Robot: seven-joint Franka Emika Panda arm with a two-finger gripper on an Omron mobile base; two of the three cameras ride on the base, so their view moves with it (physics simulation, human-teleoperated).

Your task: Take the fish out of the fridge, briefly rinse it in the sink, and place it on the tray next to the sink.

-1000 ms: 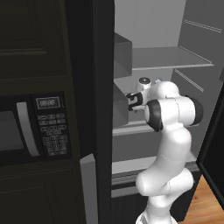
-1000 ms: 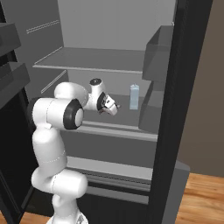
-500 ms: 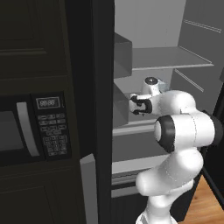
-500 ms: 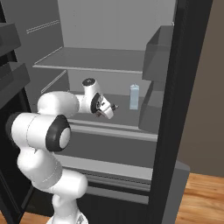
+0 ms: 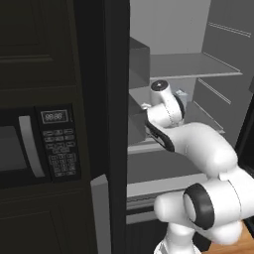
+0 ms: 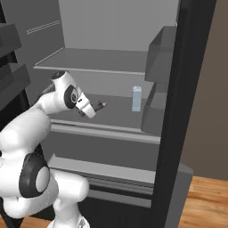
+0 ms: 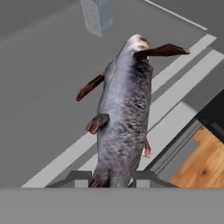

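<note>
Jaws clamped on fish (image 7: 122, 113) tail | fish above fridge (image 6: 107, 62) shelf front edge

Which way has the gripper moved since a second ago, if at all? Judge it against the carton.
Yes. In the right base view the gripper, holding the fish, has shifted left, away from the carton, which stayed put on the shelf.

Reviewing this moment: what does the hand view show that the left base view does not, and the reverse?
Hand view alone: the grey fish seen close, reddish fins spread, its tail end between the gripper fingertips, and wooden floor past the shelf edge. Left base view alone: the black microwave with keypad and the white arm reaching into the fridge. Both: the grey fridge shelf and a small pale carton.
</note>
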